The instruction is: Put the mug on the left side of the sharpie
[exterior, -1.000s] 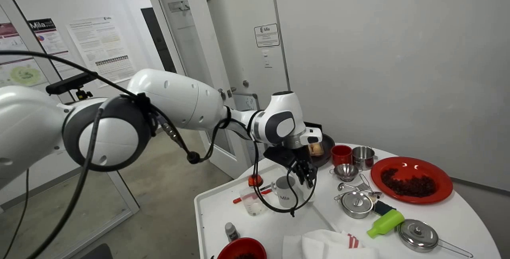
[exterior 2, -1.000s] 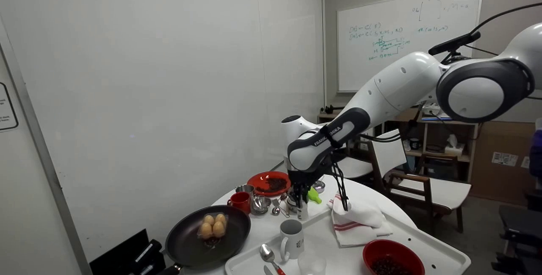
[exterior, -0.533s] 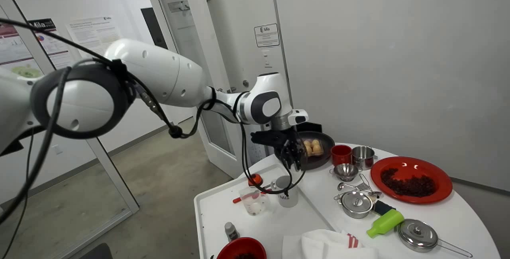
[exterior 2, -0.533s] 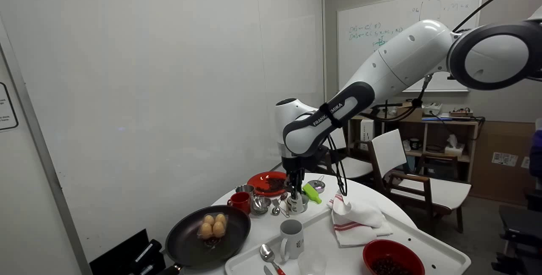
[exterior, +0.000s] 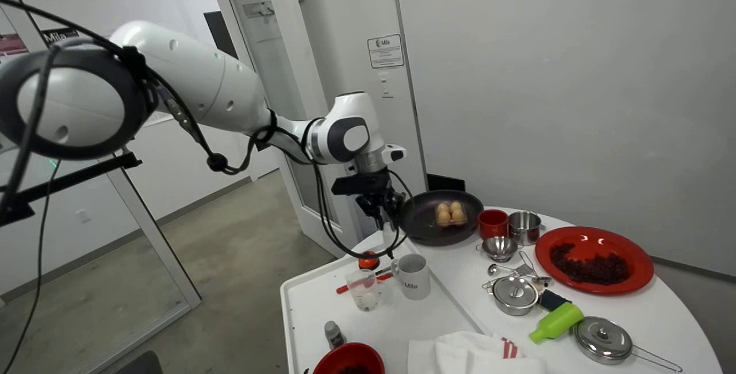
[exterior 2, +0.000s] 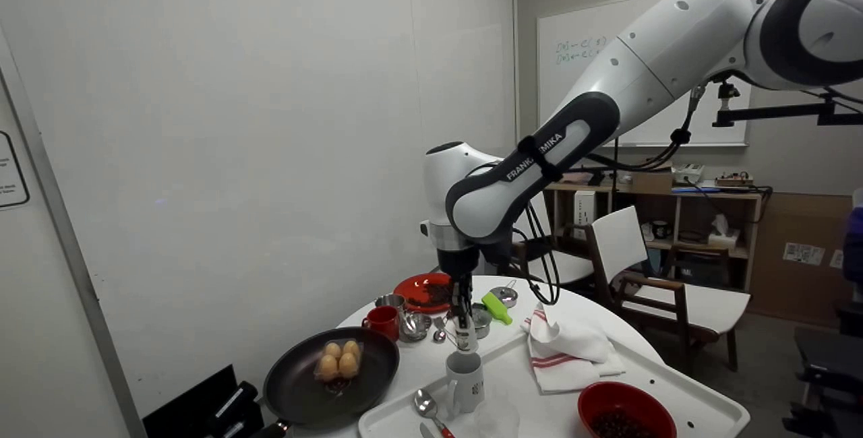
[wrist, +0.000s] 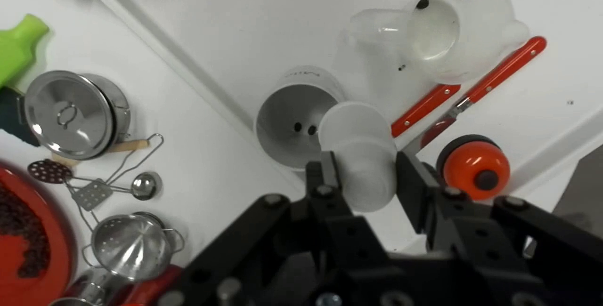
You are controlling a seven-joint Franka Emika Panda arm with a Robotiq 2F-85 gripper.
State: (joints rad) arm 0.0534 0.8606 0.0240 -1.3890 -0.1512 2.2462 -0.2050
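Wrist view: the grey-white mug (wrist: 289, 115) stood upright on the white tray (exterior: 307, 316), unmoved over the past second and not yet in the robot's grasp. To its left, as an exterior view had it, were red-handled cutlery (wrist: 426, 108) and a clear measuring cup (exterior: 363, 290), with a round orange-red item (exterior: 368, 259) farther off. The sharpie could not be made out for certain; the thin red sticks near the mug looked like cutlery handles, leaving the target side unsettled.

Just beyond the mug and apart from it, the claw (wrist: 365, 165) clasped a pale bottle (wrist: 359, 148) between narrowed fingers. Within the second, the arm (exterior: 230, 92) had carried that load leftward in both exterior views, passing from the mug's right to just left of it in an exterior view. For the task, the swing seemed to bring the mug no closer to its goal: the bottle would probably have to be set down, clear of the mug's rim, before the mug could be lifted.

Farther out, a black frying pan (exterior: 422, 227) held eggs (exterior: 451, 214) at the far side, a red cup (exterior: 493, 223) and red plate (exterior: 624, 247) stood to the right, and a towel (exterior: 466, 357) lay near.
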